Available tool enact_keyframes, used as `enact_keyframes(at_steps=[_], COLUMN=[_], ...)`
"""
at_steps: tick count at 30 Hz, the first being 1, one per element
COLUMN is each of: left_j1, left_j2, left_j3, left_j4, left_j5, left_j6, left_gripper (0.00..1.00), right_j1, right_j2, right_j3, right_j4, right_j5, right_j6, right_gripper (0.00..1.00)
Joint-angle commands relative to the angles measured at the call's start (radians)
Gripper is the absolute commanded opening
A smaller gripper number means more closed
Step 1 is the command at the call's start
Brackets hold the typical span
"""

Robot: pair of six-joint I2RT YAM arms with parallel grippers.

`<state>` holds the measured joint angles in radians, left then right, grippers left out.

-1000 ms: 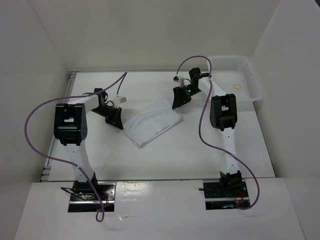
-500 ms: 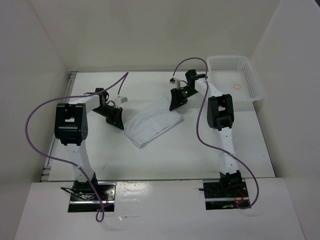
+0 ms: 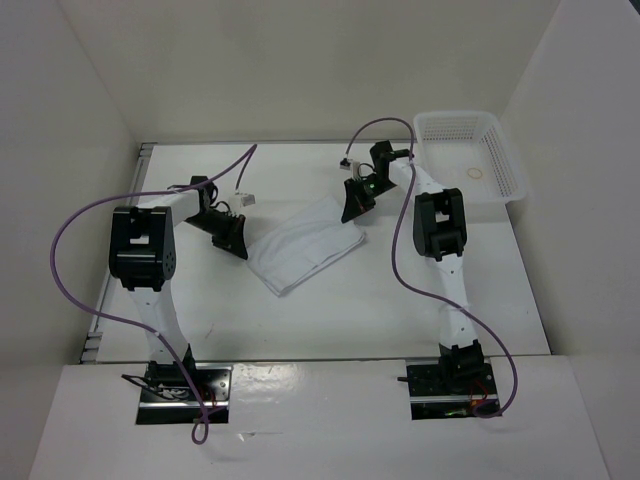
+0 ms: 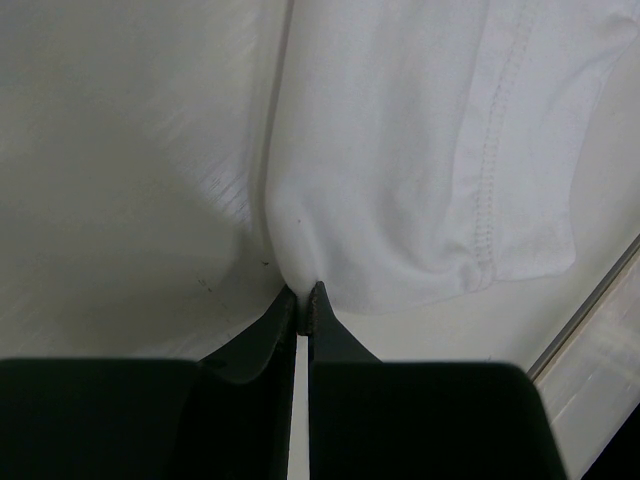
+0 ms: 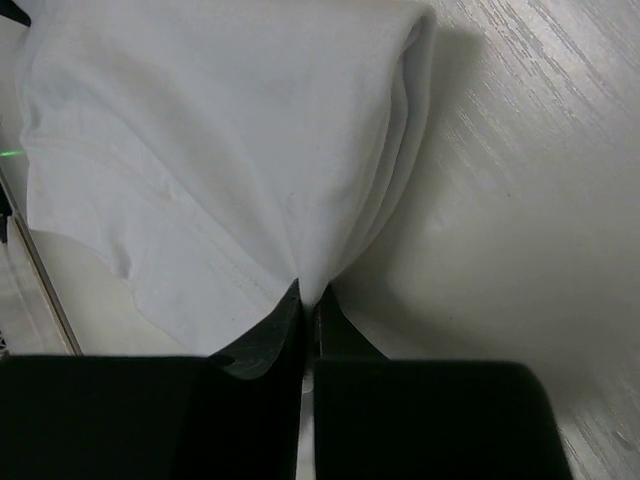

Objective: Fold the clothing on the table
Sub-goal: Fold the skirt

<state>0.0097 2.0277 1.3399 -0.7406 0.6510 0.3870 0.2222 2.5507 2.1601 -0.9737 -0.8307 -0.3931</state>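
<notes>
Softness rules here: the clothing, thin and limp, lies part-folded mid-frame on the table. It looks light and floppy, likely to sag, so corners and hems seem the places to pinch. The left gripper is clamped on its left edge. The right gripper pinches its upper-right folded corner. At upper right, the mesh basket holds a small ring.

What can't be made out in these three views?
Left wrist: thin white fabric garment cut off by frame edges; layers pinched by left gripper unclear.
Right wrist: same at right gripper.
Top: small ring-like item in white plastic mesh basket too small to identify.
</notes>
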Motion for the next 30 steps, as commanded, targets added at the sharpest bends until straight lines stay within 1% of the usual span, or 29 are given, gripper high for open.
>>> enact_keyframes(at_steps=[1, 3, 4, 5, 7, 8, 9, 10, 11, 12, 14, 18, 20, 25, 30], left_j1=[-0.011, -0.011, -0.011, -0.011, -0.020, -0.020, -0.020, -0.020, -0.020, -0.020, -0.020, -0.020, -0.020, -0.020, -0.020], left_j2=[0.049, 0.058, 0.058, 0.058, 0.058, 0.058, 0.058, 0.058, 0.058, 0.058, 0.058, 0.058, 0.058, 0.058, 0.058], left_j3=[0.004, 0.004, 0.004, 0.004, 0.013, 0.013, 0.013, 0.013, 0.022, 0.022, 0.022, 0.022, 0.022, 0.022, 0.013], left_j4=[0.004, 0.004, 0.004, 0.004, 0.004, 0.004, 0.013, 0.014, 0.014, 0.014, 0.014, 0.014, 0.014, 0.014, 0.023], left_j5=[-0.044, -0.034, -0.034, -0.034, -0.034, -0.025, -0.025, -0.025, -0.025, -0.025, -0.025, -0.016, -0.016, -0.007, -0.007], left_j6=[0.024, 0.024, 0.024, 0.015, 0.015, 0.006, 0.006, -0.003, -0.004, -0.004, -0.004, -0.013, -0.013, -0.013, -0.022], left_gripper=[0.01, 0.01, 0.01, 0.01, 0.01, 0.01, 0.01, 0.01, 0.01, 0.01, 0.01, 0.01, 0.01, 0.01, 0.01], right_j1=[0.006, 0.006, 0.017, 0.028, 0.040, 0.049, 0.071, 0.083, 0.097, 0.129, 0.161, 0.253, 0.285, 0.417, 0.508], right_j2=[0.045, 0.017, 0.005, -0.036, -0.087, -0.114, -0.174, -0.200, -0.226, -0.274, -0.311, -0.371, -0.371, -0.391, -0.391], right_j3=[0.004, 0.004, -0.008, -0.008, -0.055, -0.068, -0.089, -0.089, -0.098, -0.098, -0.086, -0.031, 0.001, 0.023, 0.014], right_j4=[-0.022, -0.011, -0.011, 0.004, 0.042, 0.055, 0.067, 0.076, 0.076, 0.076, 0.067, 0.003, -0.040, -0.088, -0.109], right_j5=[0.146, 0.172, 0.212, 0.234, 0.277, 0.338, 0.367, 0.398, 0.472, 0.505, 0.595, 0.657, 0.680, 0.740, 0.763], right_j6=[0.010, 0.023, 0.037, 0.058, 0.080, 0.101, 0.111, 0.111, 0.125, 0.125, 0.138, 0.161, 0.161, 0.161, 0.161], right_gripper=[0.01, 0.00, 0.00, 0.00, 0.00, 0.00, 0.00, 0.00, 0.00, 0.00, 0.00, 0.00, 0.00, 0.00, 0.00])
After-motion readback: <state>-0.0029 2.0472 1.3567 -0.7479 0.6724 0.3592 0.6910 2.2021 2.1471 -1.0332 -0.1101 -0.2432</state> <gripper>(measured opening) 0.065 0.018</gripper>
